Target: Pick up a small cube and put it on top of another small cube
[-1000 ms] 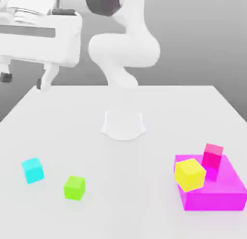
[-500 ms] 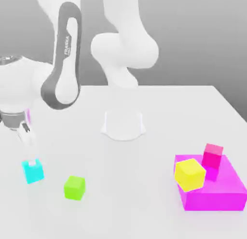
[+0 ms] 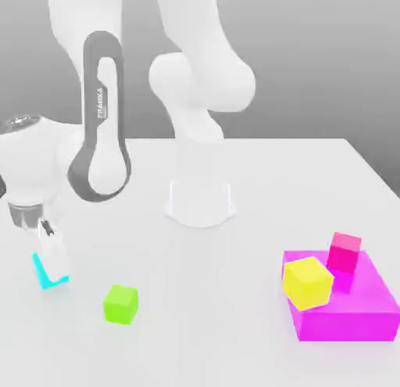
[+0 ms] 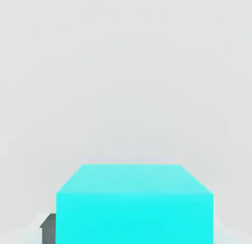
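Claw (image 3: pixel 51 262) clenched on cyan cube (image 3: pixel 47 277) near worktop (image 3: pixel 234 323) left edge. I'd lift straight, keep grip square, carry to green cube (image 3: pixel 120 303).

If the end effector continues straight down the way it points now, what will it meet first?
The end effector is already shut on the cyan cube; straight below, it would likely press the cube into the white table.
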`<state>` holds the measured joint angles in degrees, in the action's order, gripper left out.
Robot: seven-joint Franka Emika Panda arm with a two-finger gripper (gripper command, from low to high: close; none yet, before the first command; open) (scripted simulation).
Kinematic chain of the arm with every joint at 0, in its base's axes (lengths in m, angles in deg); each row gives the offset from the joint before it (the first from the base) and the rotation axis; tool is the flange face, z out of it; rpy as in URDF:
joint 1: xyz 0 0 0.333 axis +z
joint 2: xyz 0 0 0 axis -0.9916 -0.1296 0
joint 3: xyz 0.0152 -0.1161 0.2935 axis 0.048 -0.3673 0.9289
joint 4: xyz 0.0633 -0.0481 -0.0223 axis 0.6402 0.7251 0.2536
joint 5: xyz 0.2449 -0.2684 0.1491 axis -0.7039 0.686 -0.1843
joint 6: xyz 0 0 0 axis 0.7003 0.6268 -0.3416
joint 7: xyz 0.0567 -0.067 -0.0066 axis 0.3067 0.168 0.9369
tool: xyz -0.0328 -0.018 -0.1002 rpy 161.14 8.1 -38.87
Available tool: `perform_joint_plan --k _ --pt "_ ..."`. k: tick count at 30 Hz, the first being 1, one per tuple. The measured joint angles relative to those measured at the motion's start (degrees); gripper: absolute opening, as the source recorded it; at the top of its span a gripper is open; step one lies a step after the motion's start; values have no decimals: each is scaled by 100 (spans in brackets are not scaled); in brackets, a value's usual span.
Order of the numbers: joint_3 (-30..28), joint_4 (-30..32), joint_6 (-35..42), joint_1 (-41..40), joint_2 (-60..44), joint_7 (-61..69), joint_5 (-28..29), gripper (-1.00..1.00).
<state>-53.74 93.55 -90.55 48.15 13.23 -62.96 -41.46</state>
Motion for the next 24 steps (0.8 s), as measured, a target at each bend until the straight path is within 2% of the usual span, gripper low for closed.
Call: perform_joint_plan --k 3,13,20,21,24 --pt "37 109 368 199 496 -639 338 -100" --pt "947 433 1060 1117 1527 -3799 577 -100" --pt "1079 414 93 1196 540 -4252 668 -100" --pt "1088 409 -76 1193 363 -4244 655 100" --pt "1088 409 -76 1193 363 -4244 655 100"
